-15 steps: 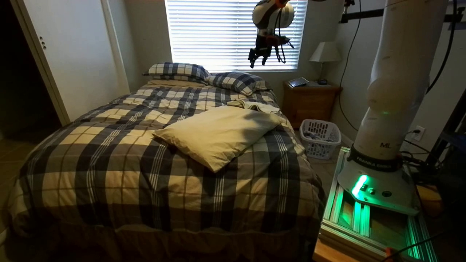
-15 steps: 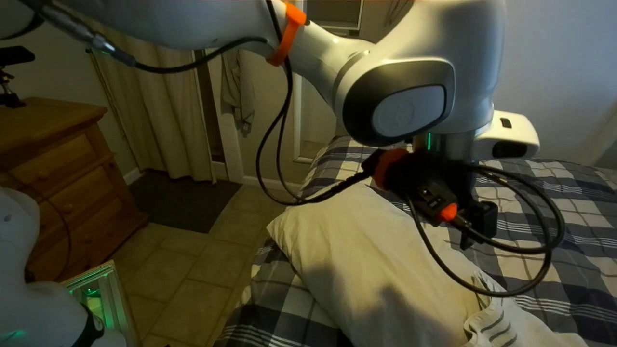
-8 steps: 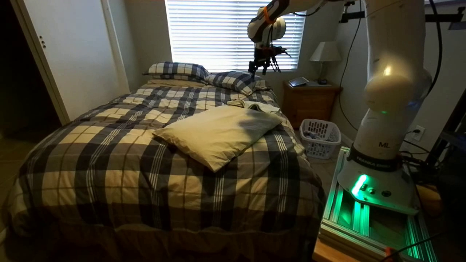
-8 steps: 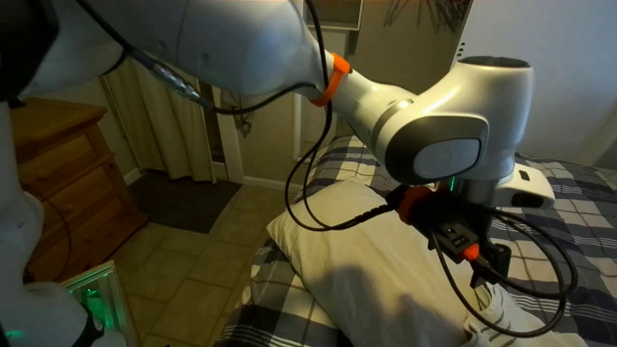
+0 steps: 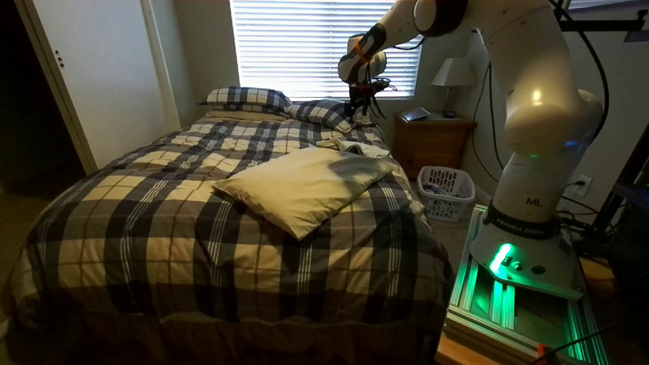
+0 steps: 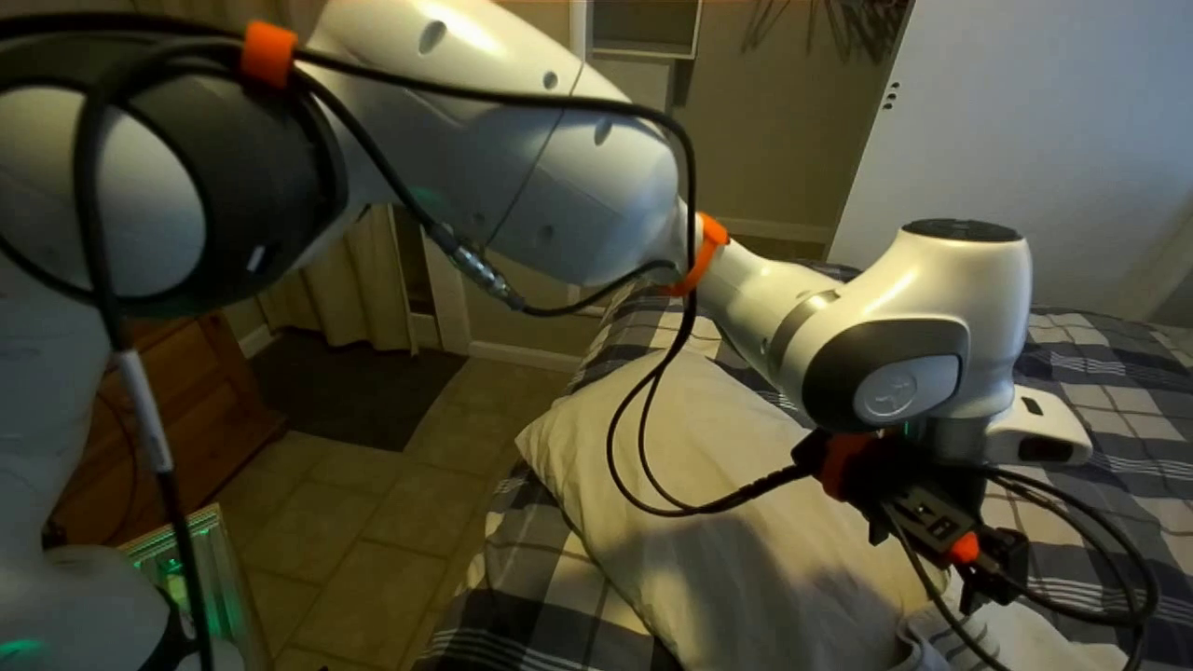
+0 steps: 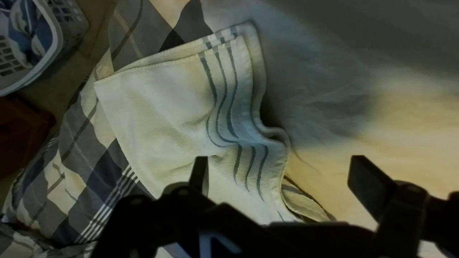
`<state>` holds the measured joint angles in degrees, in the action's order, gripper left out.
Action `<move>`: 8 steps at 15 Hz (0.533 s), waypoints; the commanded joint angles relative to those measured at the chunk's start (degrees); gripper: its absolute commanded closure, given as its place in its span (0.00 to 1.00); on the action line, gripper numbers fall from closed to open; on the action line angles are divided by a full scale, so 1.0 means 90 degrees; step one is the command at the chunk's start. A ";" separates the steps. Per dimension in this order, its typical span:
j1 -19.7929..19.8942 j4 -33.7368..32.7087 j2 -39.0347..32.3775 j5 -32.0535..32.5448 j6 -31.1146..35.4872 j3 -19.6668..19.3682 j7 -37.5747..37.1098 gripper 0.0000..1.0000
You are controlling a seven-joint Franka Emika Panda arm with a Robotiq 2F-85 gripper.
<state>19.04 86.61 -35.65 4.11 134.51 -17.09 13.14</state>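
Observation:
My gripper (image 7: 281, 170) is open and empty in the wrist view, its two black fingers wide apart. It hangs above the edge of a folded cream towel with dark stripes (image 7: 172, 100), with the left finger over the towel and the right finger over a cream pillow (image 7: 405, 139). The gripper also shows in both exterior views (image 5: 356, 107) (image 6: 993, 568), above the bed. The pillow (image 5: 304, 182) (image 6: 690, 457) lies flat on the plaid bed cover (image 5: 167, 238), and the towel (image 5: 374, 150) (image 6: 1035, 638) lies against its far end. Cables partly cover the towel in an exterior view.
A white laundry basket (image 5: 446, 209) with cloth in it stands on the floor beside the bed. A wooden nightstand (image 5: 431, 147) bears a lamp (image 5: 453, 73). Plaid pillows (image 5: 248, 99) lie at the bed's head. A black cable (image 6: 615, 447) loops from the arm to the wrist.
The arm has reached out and lowered, bringing the gripper down closer to the bed and over the towel. The pillow, towel and basket have not moved.

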 commanded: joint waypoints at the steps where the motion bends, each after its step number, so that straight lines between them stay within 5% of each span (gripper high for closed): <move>1: 0.0223 -0.0753 -0.0708 0.0167 0.0080 0.0162 -0.0126 0.00; 8: 0.0322 -0.1625 -0.1705 0.0261 0.0184 0.0162 -0.0164 0.00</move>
<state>20.57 77.33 -46.57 4.80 136.07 -16.56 12.98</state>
